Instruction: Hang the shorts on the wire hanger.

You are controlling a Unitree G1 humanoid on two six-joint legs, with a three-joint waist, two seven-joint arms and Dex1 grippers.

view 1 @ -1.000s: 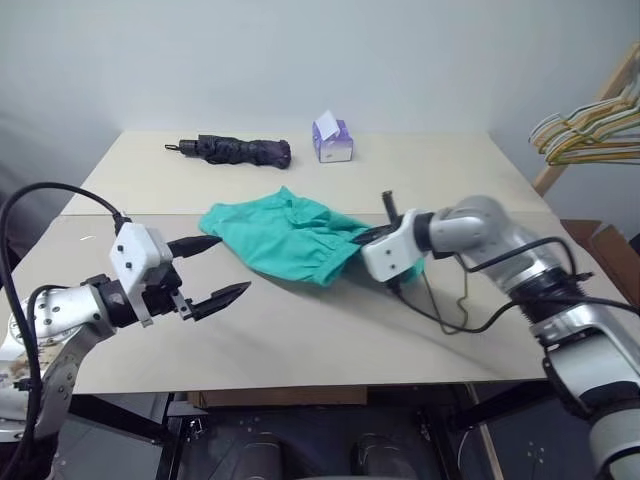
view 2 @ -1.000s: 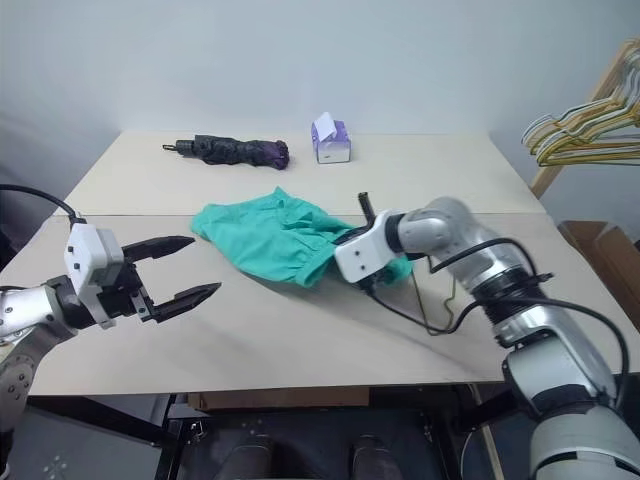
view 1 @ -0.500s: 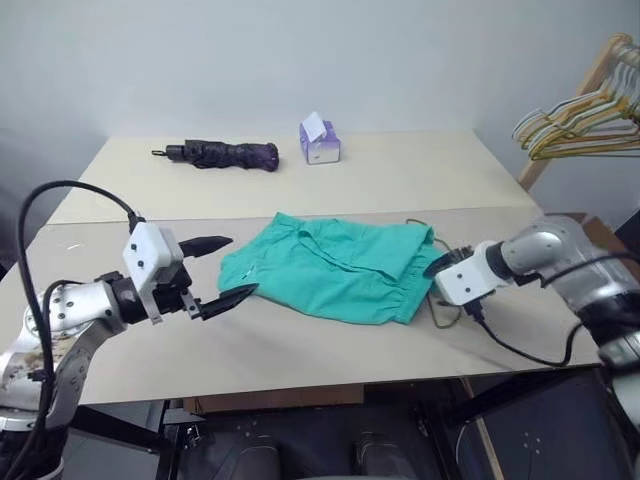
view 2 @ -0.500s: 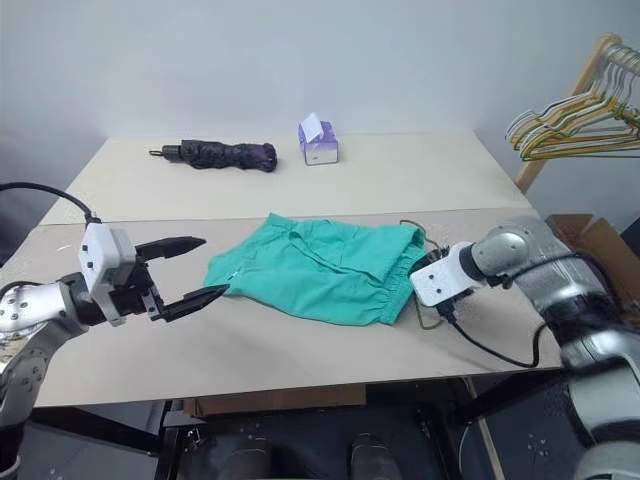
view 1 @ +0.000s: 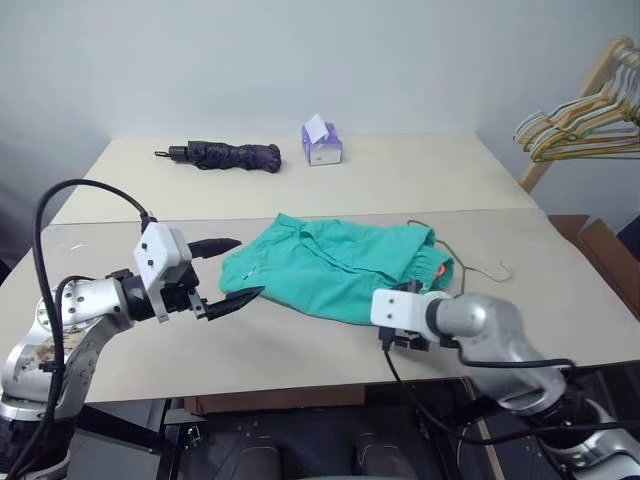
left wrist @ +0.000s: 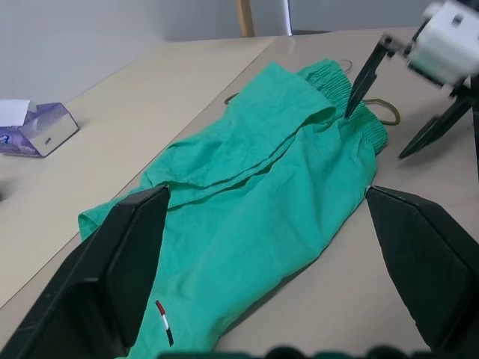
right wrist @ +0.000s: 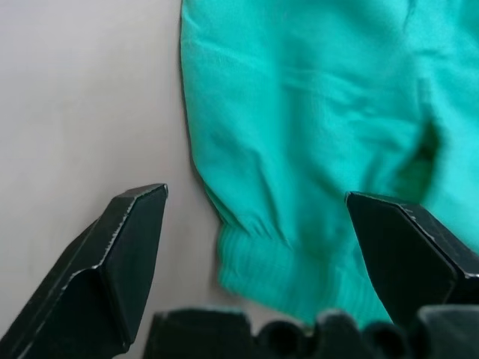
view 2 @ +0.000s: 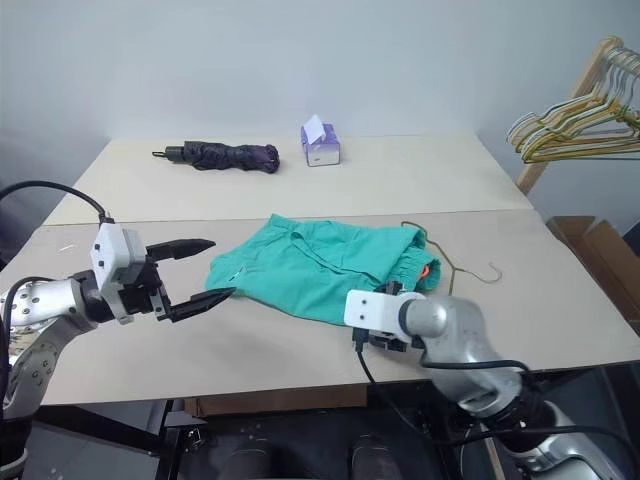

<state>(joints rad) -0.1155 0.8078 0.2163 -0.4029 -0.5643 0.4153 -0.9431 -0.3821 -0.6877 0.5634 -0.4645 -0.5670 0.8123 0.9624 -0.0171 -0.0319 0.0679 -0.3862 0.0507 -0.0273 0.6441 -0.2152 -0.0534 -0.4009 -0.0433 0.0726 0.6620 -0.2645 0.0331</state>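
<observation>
At lower centre I see my right gripper (right wrist: 254, 247) angled down over the waistband edge of the shorts (view 1: 340, 265), jaws spread, gripping nothing. At left, my left gripper (view 1: 232, 270) points level at the shorts, jaws wide and empty. The wire hanger (view 1: 478, 265) lies partly under the waistband. No readable writing.

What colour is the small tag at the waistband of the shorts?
Orange-red, on the teal-green shorts at the gathered waistband's edge; the tag shows best in the right eye view.
</observation>
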